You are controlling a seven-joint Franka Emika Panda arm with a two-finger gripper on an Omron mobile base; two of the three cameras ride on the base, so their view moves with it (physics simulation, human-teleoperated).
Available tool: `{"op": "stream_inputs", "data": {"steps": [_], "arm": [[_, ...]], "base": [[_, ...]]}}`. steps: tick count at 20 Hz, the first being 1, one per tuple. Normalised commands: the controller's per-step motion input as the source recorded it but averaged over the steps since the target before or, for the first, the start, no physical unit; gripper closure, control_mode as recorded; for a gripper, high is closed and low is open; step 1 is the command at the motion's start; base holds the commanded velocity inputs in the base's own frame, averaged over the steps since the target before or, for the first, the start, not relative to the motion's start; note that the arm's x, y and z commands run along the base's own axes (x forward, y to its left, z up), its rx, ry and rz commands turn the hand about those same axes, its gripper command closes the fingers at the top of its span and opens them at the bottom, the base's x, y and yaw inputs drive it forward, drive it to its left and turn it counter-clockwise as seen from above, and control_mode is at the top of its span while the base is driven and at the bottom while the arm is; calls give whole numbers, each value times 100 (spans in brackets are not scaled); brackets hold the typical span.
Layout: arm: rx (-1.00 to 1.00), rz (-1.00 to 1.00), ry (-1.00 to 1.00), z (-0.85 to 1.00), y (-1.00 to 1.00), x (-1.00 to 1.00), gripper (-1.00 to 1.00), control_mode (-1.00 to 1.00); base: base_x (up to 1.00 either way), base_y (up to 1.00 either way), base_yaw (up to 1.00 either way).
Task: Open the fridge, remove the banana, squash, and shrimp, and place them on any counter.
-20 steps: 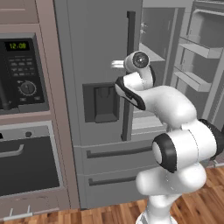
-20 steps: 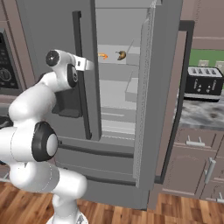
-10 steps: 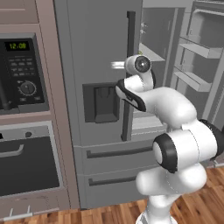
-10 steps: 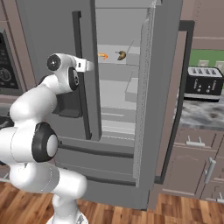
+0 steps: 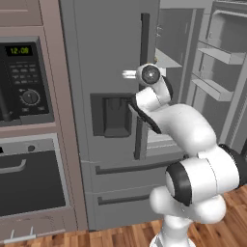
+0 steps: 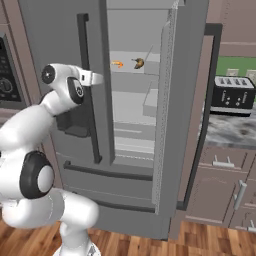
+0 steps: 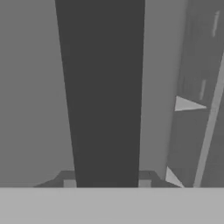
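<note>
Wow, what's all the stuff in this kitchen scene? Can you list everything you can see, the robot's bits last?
Tall grey French-door fridge: one, grey; right door swung open, left door slightly open.
Long dark vertical handle: one, dark; on the left door, close in front of the hand.
Dark dispenser recess: one, in the left door.
Small curved yellow-brown banana: one, on an upper fridge shelf.
Small orange item: one, beside the banana; too small to name.
Black-fronted wall oven: one, left of the fridge.
Black toaster: one, on the counter.
Grey-and-white marbled counter: one, right of the fridge.
Wooden floor: brown.
White robot arm: one.
Two-finger gripper: one, fingers either side of the handle.
</note>
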Motion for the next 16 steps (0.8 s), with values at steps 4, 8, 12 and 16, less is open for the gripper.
{"op": "stream_inputs", "data": {"steps": [4, 8, 12, 16], "arm": [[2, -41, 0, 0, 61, -92, 100, -100], [0, -46, 0, -1, 91, -100, 100, -100], [0, -42, 2, -7, 92, -91, 100, -100], [0, -38, 0, -11, 68, -68, 100, -100]], "base": [[0, 0, 0], [0, 0, 0], [0, 0, 0], [0, 0, 0]]}}
